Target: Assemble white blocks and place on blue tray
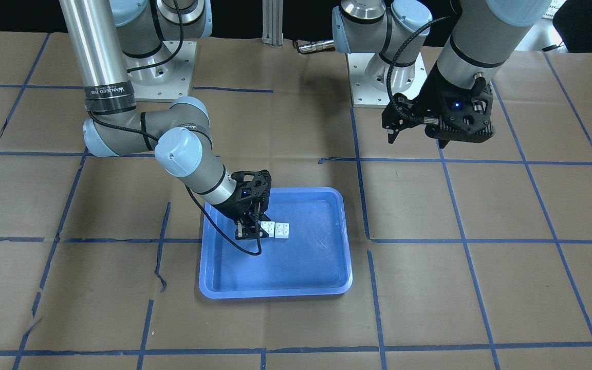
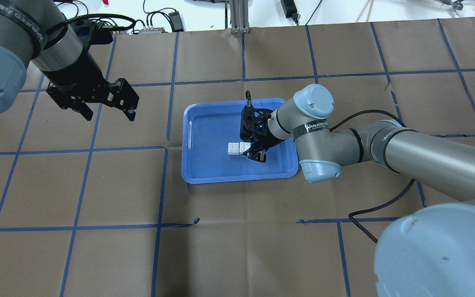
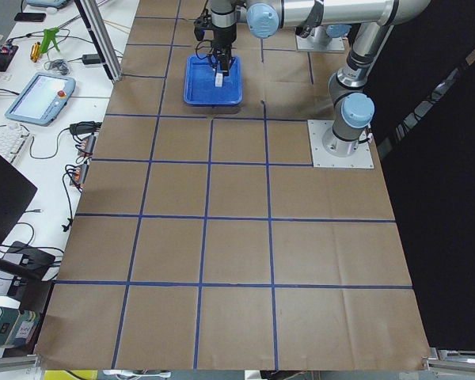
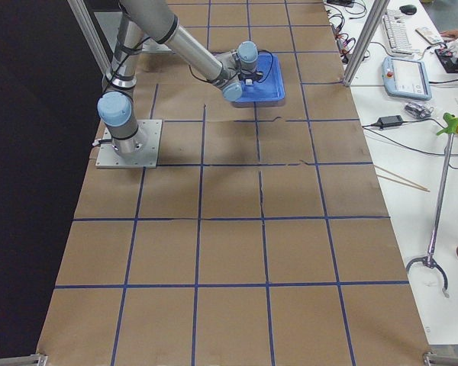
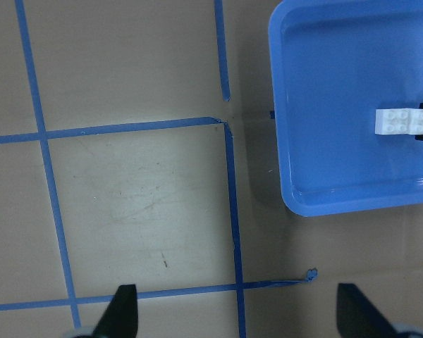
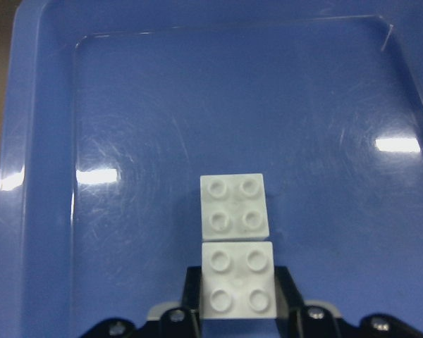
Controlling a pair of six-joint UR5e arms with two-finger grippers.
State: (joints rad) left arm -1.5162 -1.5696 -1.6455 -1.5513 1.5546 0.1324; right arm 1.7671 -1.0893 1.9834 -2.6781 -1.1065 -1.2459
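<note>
Two white blocks lie side by side, touching, studs up, in the blue tray [image 2: 204, 136]. The far block [image 6: 234, 204] is free. The near block [image 6: 238, 289] sits between the fingers [image 6: 285, 282] of my right gripper [image 2: 256, 156], which is shut on it low over the tray floor. In the front view the blocks [image 1: 282, 230] are just right of the right gripper [image 1: 247, 234]. My left gripper [image 2: 109, 116] is open and empty, high above the table, well to the left of the tray. Its wrist view shows the tray [image 5: 338, 105] and the blocks [image 5: 395, 121].
Brown paper with a blue tape grid [image 2: 163, 185] covers the table. The two arm bases [image 1: 162, 77] stand on plates at the robot's side. A side bench [image 3: 39, 87] with a pendant and cables runs along the far edge.
</note>
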